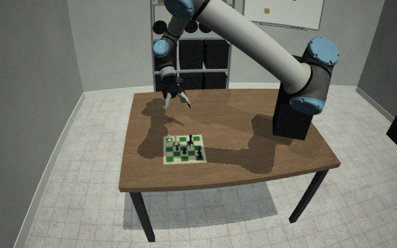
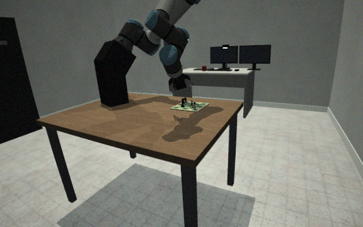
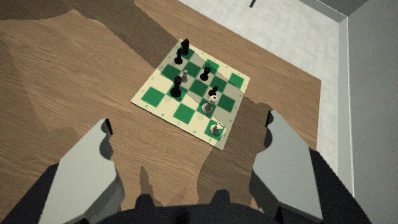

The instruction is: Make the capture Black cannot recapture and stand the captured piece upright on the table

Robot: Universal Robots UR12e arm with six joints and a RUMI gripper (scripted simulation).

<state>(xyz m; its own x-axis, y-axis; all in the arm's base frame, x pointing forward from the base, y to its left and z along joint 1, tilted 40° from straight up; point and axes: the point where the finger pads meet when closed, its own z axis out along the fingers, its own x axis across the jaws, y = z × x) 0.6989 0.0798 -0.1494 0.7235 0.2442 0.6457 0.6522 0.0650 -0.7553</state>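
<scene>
Three pale pieces (image 3: 208,108) and five black pieces (image 3: 176,90) stand on the chessboard (image 1: 165,162) (image 2: 197,110) (image 3: 135,102); their exact types look uncertain. With its fingers spread around nothing, the gripper (image 1: 178,107) (image 2: 179,89) (image 3: 190,115) should descend vertically over the chosen victim, keeping both fingertips off neighbouring pieces.

"Where was the flat green-and-cream checkered board (image 1: 167,154) (image 2: 174,108) (image 3: 139,101)?"
"Below and beyond the open claw (image 1: 178,107) (image 2: 181,88) (image 3: 188,119)."
"And the pieces?"
"All upright: five glossy black chessmen (image 1: 199,153) (image 2: 183,102) (image 3: 176,87), three whitish chessmen (image 1: 169,138) (image 2: 195,106) (image 3: 216,129). One whitish piece stood on the corner square nearest the claw."
</scene>
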